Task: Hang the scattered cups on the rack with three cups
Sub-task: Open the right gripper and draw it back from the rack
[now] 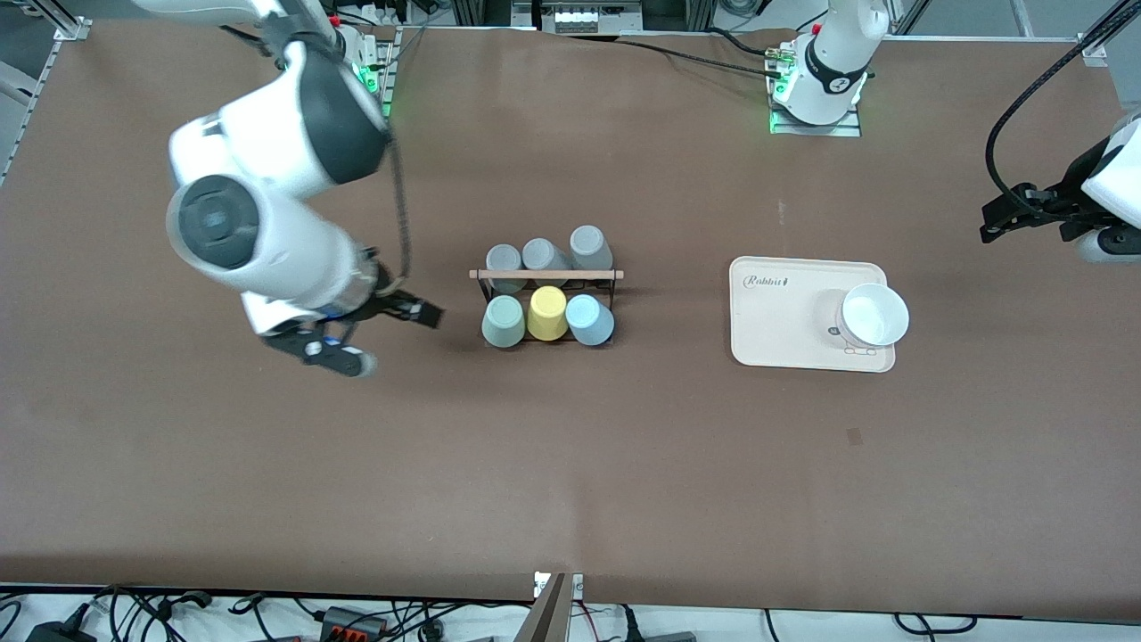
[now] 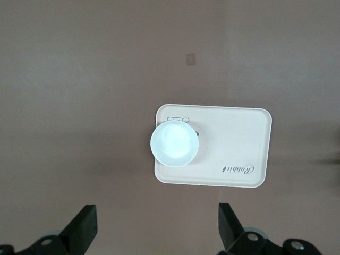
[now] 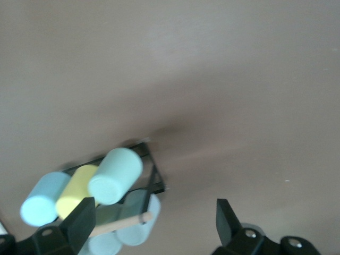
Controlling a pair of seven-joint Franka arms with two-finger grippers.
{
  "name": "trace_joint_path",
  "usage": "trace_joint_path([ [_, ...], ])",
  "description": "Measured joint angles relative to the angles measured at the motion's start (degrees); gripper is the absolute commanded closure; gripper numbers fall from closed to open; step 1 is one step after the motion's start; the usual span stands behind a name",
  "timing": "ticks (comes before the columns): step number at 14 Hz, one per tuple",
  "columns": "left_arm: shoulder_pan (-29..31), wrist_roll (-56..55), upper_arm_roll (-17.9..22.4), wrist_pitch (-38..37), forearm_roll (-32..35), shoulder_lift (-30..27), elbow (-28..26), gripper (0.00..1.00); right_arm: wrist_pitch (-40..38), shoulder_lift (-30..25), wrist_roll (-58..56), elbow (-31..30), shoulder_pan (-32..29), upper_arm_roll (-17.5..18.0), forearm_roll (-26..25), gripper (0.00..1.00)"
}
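1. I see six cups on one rack (image 1: 545, 275).
2. Three cups are grey (image 1: 544, 255).
3. One cup is mint green (image 1: 504, 322), one cup is yellow (image 1: 547, 313), and one cup is light blue (image 1: 589, 319).
4. There is one cream tray (image 1: 775, 321) on the counter (image 1: 570, 464).
5. One white bowl (image 1: 874, 315) sits on the tray.
6. I have two arms, each with two fingers.

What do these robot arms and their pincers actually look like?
Both arms are glossy white with rounded shells and dark grey or black joint caps. A black cable runs along each arm. The right gripper and left gripper are black, each with two flat black fingers. The bases glow green where they bolt to the brown table.
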Motion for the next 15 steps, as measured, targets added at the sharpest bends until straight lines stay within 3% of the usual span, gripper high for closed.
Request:
trace_joint_path([
  [6,0.0,0.05,0.01,0.0,0.0,0.0,0.0,0.0,-0.97,-0.12,-10.0,0.0,-10.71,-0.04,-0.17,0.0],
  [10,0.0,0.07,0.02,0.0,0.0,0.0,0.0,0.0,-1.58,-1.05,-12.85,0.04,-14.44,-0.05,-0.19,0.0],
  [15,0.01,0.08,0.03,0.0,0.0,0.0,0.01,0.0,2.53,-6.88,-13.27,-4.74,-18.92,0.0,-0.21,0.0],
])
